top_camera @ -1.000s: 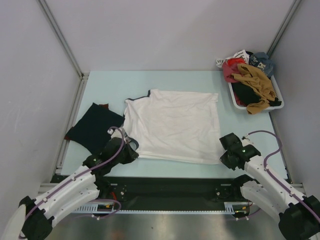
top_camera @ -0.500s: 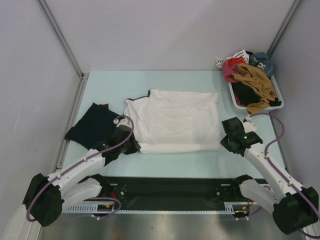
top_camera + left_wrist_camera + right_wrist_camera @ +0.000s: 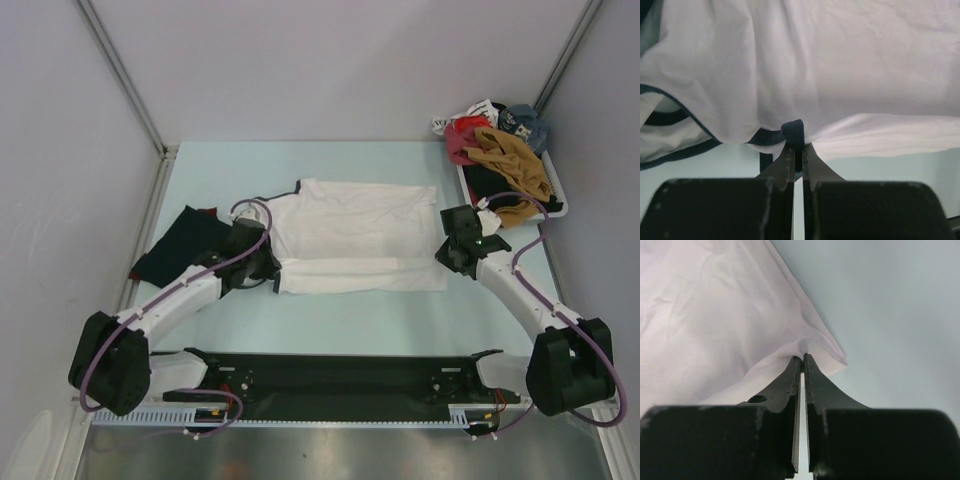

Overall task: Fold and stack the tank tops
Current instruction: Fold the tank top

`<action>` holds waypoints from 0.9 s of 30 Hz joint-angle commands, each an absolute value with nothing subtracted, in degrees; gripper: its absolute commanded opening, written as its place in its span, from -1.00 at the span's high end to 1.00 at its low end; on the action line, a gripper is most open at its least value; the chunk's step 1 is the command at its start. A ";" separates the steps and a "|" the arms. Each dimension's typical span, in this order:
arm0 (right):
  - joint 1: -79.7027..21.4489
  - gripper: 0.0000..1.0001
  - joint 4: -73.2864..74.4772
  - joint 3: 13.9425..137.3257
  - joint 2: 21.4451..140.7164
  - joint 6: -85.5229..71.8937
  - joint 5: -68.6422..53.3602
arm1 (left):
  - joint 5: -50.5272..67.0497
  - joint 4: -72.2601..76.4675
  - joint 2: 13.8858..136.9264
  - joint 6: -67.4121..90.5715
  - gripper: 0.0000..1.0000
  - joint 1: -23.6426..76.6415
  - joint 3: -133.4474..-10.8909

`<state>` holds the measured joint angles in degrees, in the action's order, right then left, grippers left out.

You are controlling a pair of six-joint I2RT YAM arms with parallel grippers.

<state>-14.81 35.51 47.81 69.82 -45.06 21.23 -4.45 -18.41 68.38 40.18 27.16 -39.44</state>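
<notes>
The white tank top (image 3: pixel 350 240) with navy trim lies mid-table, its near edge folded up over itself. My left gripper (image 3: pixel 262 262) is shut on its navy-trimmed edge (image 3: pixel 792 132) at the left side. My right gripper (image 3: pixel 455 247) is shut on its white right corner (image 3: pixel 805 347). The cloth also fills the left wrist view (image 3: pixel 840 65) and the right wrist view (image 3: pixel 715 315). The dark navy tank top (image 3: pixel 180 245) with maroon trim lies folded at the left, beside my left arm.
A white basket (image 3: pixel 553 208) of mixed clothes stands at the back right, close behind my right gripper. Grey walls with metal posts enclose the table on three sides. A black rail runs along the near edge (image 3: pixel 340 375).
Both grippers have moved away from the near edge toward the back, carrying the white top's near edge up and over the cloth. The visible white area has become shorter front to back.
</notes>
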 commanded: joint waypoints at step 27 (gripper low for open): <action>-11.25 0.78 25.84 62.31 93.95 -38.85 19.69 | -5.98 -12.57 89.03 34.89 0.96 21.54 -55.45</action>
<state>-12.01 28.25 59.72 92.86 -39.81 19.53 -5.78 -14.63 87.74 36.82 22.70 -52.42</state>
